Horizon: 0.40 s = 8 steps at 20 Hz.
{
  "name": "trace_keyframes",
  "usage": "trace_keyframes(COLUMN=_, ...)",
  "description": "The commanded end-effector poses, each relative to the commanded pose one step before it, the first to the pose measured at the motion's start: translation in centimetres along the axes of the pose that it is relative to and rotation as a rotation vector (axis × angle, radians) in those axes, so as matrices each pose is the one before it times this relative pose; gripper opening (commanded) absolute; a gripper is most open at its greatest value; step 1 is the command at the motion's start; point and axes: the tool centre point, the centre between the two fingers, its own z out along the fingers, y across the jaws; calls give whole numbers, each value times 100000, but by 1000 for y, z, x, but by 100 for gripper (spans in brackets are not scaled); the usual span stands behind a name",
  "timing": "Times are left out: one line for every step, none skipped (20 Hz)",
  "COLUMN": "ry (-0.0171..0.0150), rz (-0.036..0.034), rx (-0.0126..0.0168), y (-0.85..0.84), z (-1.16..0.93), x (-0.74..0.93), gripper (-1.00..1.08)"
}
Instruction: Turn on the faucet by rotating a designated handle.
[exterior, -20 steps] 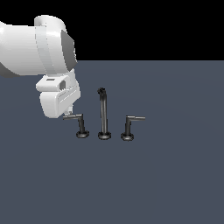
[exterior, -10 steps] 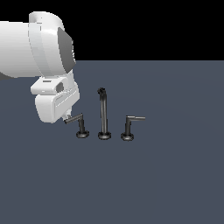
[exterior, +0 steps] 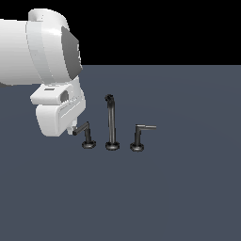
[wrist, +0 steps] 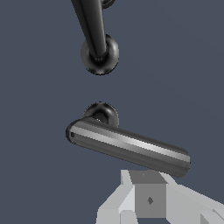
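I see the faucet (exterior: 112,127) at frame centre; handle (exterior: 84,131) at its left, arm tip beside the gripper (exterior: 74,126); I cannot tell whether the jaws are parted; no containers.

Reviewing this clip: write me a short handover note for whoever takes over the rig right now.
Gripper: at the free end of the designated handle's arm; open or shut cannot be told, and contact is not clear.
Faucet: spout in the middle, twin lever on the exterior view's right, its arm pointing right.
Done: approach to the lever.
Left: probably push the arm around its post to turn the water on.
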Motion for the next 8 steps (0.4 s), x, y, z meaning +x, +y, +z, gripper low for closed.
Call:
trace_keyframes(ry=285, rz=654, rx=-808, y=741, z=-10, x=1257, gripper=-100)
trace_keyframes(ry=-28, rz=-16, rx=-61, y=229, z=-11, x=303, gripper=-100)
trace_keyframes(ry=-48, rz=-27, rx=-106, y=227, z=6, x=300, gripper=-100)
trace_keyframes(ry=-48, rz=-27, rx=-106, y=226, z=6, x=301, gripper=-100)
trace_keyframes(ry=-27, rz=-16, rx=-61, y=228, z=-11, x=305, gripper=-100)
trace_keyframes(ry=-47, rz=-27, rx=-107, y=225, z=6, x=302, gripper=-100)
trace_keyframes(ry=-27, rz=-15, rx=-62, y=226, z=-11, x=306, gripper=-100)
trace_keyframes(ry=0, rz=0, rx=0, y=0, z=0, x=0, gripper=-100)
